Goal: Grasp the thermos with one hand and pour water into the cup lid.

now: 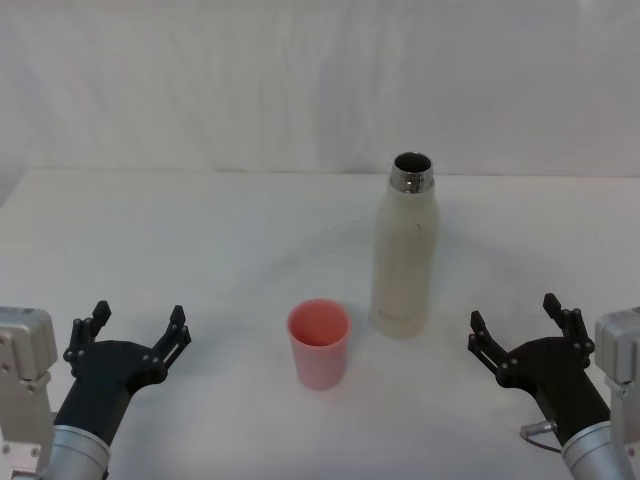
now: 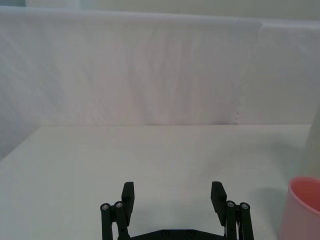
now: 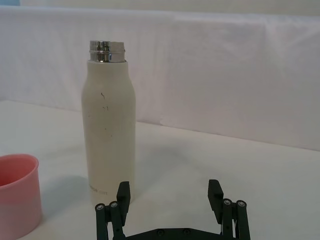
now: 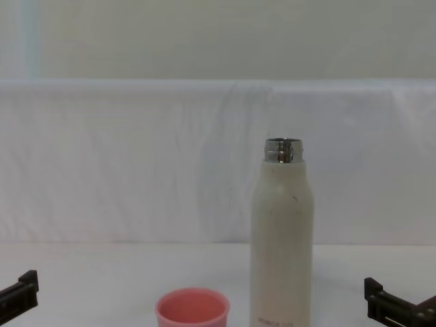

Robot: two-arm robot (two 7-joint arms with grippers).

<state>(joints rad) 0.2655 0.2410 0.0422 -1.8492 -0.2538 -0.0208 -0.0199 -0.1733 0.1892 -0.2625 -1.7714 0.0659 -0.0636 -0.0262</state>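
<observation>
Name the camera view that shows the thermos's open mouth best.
The head view: it looks down into the thermos, so the dark opening inside the steel neck shows. The right wrist and chest views show that neck only side-on. The left wrist view catches only a blurred sliver at its edge.

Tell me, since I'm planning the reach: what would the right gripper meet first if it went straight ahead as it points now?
Probably nothing: the right gripper, fingers open, points past the thermos, which stands just to its left. The table ahead looks free up to the white backdrop.
</observation>
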